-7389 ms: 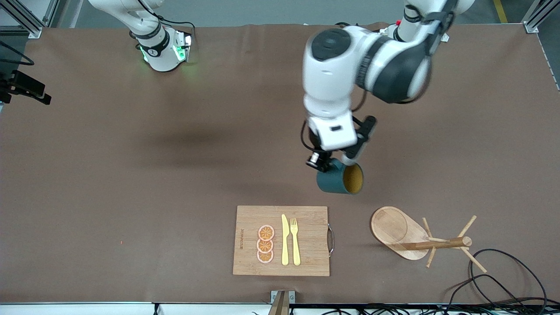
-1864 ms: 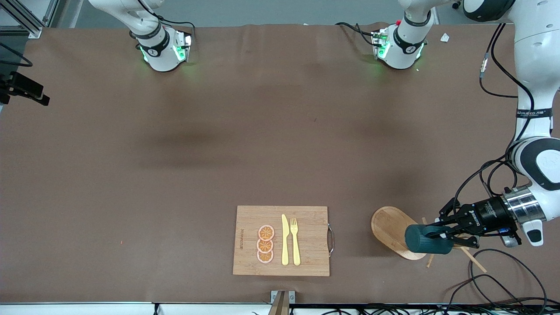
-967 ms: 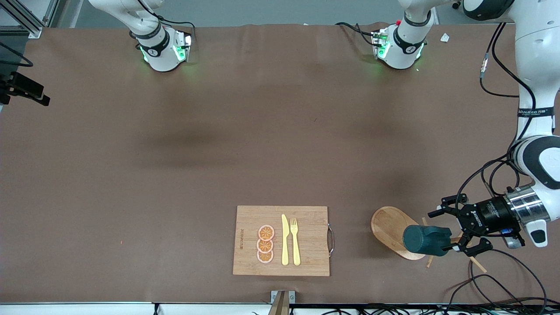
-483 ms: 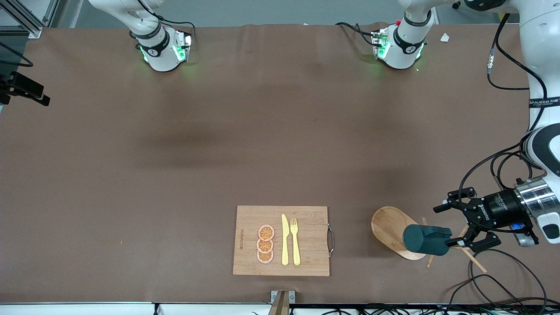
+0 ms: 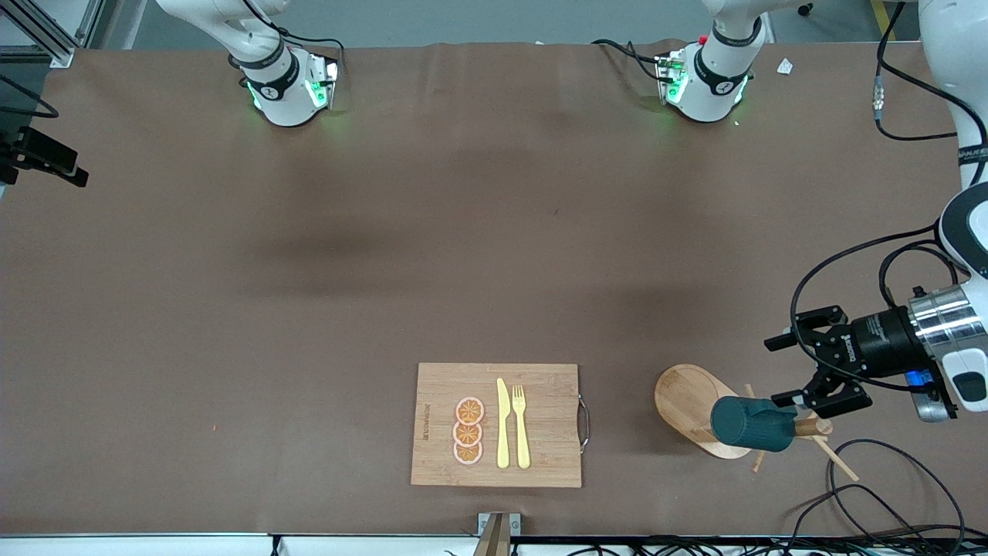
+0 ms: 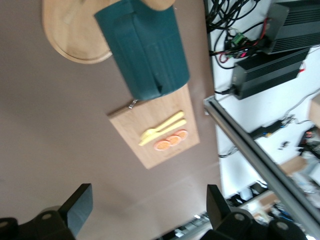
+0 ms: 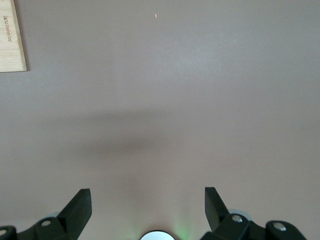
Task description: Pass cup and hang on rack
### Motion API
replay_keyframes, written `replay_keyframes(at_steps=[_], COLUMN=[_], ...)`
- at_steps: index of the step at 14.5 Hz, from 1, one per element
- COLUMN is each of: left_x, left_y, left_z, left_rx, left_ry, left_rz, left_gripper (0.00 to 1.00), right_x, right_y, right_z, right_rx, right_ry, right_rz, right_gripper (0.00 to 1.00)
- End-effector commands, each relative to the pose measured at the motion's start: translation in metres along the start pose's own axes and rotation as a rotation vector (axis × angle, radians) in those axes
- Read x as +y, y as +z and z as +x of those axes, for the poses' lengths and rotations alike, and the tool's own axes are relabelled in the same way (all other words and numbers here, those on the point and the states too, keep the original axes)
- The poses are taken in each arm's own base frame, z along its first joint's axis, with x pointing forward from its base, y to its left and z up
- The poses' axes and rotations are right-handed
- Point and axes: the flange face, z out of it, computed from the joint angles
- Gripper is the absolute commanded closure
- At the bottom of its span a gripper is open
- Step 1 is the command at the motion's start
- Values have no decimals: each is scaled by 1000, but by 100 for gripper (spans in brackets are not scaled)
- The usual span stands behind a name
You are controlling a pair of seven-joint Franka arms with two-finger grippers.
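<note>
We see the ribbed dark teal cup [image 5: 752, 424] hanging on the light wooden rack [image 5: 695, 405]; our left gripper [image 5: 791, 369] hangs empty beside it, jaws spread; our right gripper [image 7: 147, 210] waits, jaws apart, over bare table.

The cup [image 5: 752, 423] is covering the upper part of the rack [image 5: 687, 401], so which peg is carrying it is not showing, but its handle is showing in the front view. In the left wrist view the rack's base [image 6: 70, 35] and the cup's top [image 6: 142, 47] are running off the frame at twelve o'clock. The left arm [image 5: 961, 232] is leaving the front view at three o'clock. The right gripper [image 7: 148, 206] is lying at the left edge of the front view; only its fingertips [image 7: 80, 205] are showing, at six o'clock, in its wrist view. The cutting board [image 7: 11, 37] is being cropped there at ten o'clock.
</note>
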Motion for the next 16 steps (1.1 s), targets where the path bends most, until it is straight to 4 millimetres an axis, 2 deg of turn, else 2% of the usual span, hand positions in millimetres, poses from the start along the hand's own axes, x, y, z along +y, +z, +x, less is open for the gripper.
replay_keyframes(at_steps=[1,4,6,8,11,12,13,14,16], left_x=[2,5,2,-4,-17,-20,-20,-22,-34], left_y=[-10,-18,-29,-44,-79,-93,-103,-111,-119], left_z=[-39,-90,-125,-151,-164,-159,-167,-183,-185], left_rx=[75,197,307,385,406,416,446,470,464], left_ry=[104,270,422,574,772,817,878,928,937], left_rz=[83,202,328,442,564,584,613,635,686], left_gripper=[0,0,0,0,0,0,0,0,0], right_x=[1,1,1,1,1,1,1,1,1], right_y=[-1,-1,-1,-1,-1,-1,-1,-2,-1], right_z=[-7,-7,-7,-7,-7,-7,-7,-8,-7], right_rx=[3,3,3,5,6,6,6,6,3], right_ry=[-5,-5,-5,-5,-3,-3,-5,-5,-6], right_rz=[3,4,3,3,3,3,3,4,3], right_gripper=[0,0,0,0,0,0,0,0,0])
